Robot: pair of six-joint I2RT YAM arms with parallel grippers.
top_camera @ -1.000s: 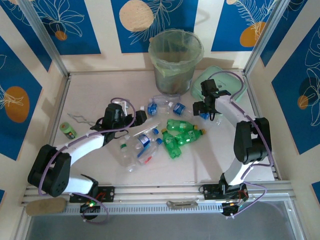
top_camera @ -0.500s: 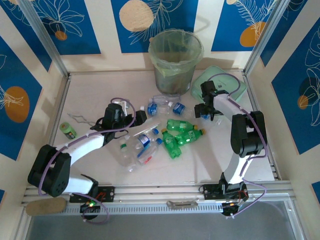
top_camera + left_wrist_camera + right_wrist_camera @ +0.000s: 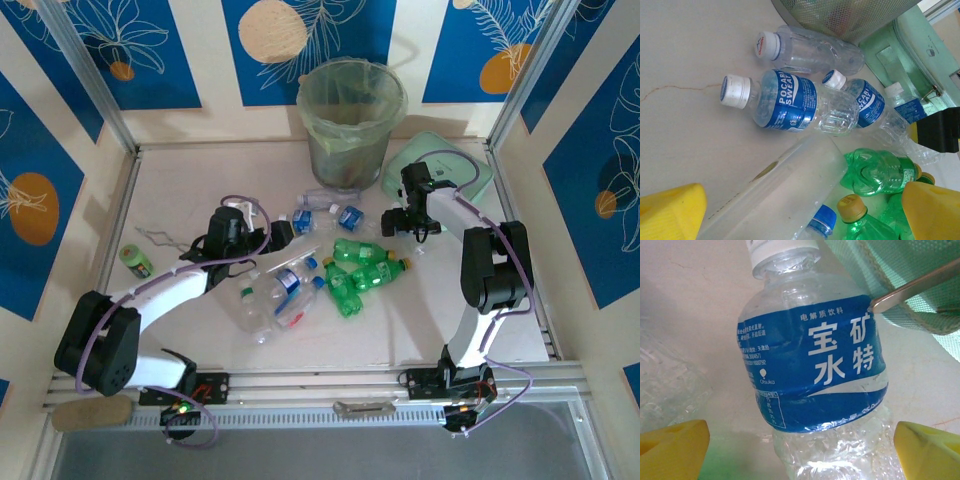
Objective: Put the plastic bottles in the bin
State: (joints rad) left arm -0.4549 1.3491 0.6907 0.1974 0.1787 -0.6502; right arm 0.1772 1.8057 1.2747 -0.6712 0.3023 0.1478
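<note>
Right gripper (image 3: 402,224) hangs low over a blue-labelled bottle (image 3: 810,370) at about 2 o'clock on the table (image 3: 200,190). Its yellow fingers (image 3: 672,447) are spread wide on either side of the bottle, clear of it and gripping nothing. The bottle lies flat with its white cap pointing to 12 o'clock in the wrist view, just beside the edge of the mint-green lid (image 3: 470,175). Left gripper (image 3: 283,233) sits at the 9 o'clock edge of the bottle heap, its fingers also wide apart and empty, with a clear bottle (image 3: 790,190) lying on the table between them. Ahead of it, two more blue-labelled bottles (image 3: 790,102) lie side by side, and an unlabelled bottle (image 3: 810,50) rests at the foot of the bin (image 3: 345,150). Green bottles (image 3: 365,270) are bunched at the table's centre. The bin stands upright at 12 o'clock, lined with a pale green bag, and the heap lies at its 6 o'clock. A green can (image 3: 135,261) sits apart at 9 o'clock.
</note>
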